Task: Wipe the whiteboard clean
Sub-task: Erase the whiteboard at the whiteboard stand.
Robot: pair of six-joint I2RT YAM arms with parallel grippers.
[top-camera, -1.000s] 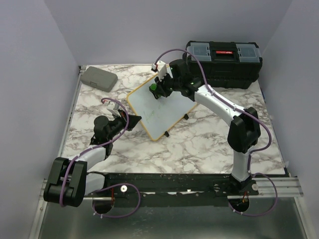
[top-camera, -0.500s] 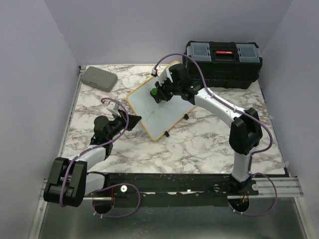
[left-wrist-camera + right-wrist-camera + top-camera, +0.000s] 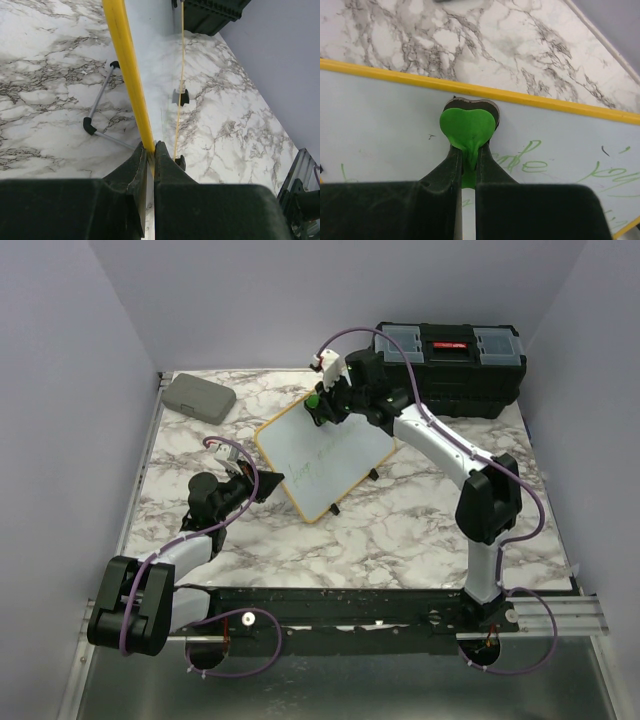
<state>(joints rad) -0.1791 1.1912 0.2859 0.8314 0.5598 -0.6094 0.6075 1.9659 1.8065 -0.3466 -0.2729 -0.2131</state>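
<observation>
Left claw (image 3: 148, 149) clamped on the whiteboard's (image 3: 345, 465) yellow frame (image 3: 125, 65), board propped mid-surface (image 3: 420, 530), right claw (image 3: 468, 151) pinching a green eraser (image 3: 467, 126) at its top edge; pressing hard could tip the board or run the eraser off.

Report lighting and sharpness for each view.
Top external: even, soft light, no glare on the whiteboard, green writing faint. Left wrist: the left end effector is a near-black mass, the board's yellow frame sharp. Right wrist: right end effector equally dark; the green eraser and writing crisp.
</observation>
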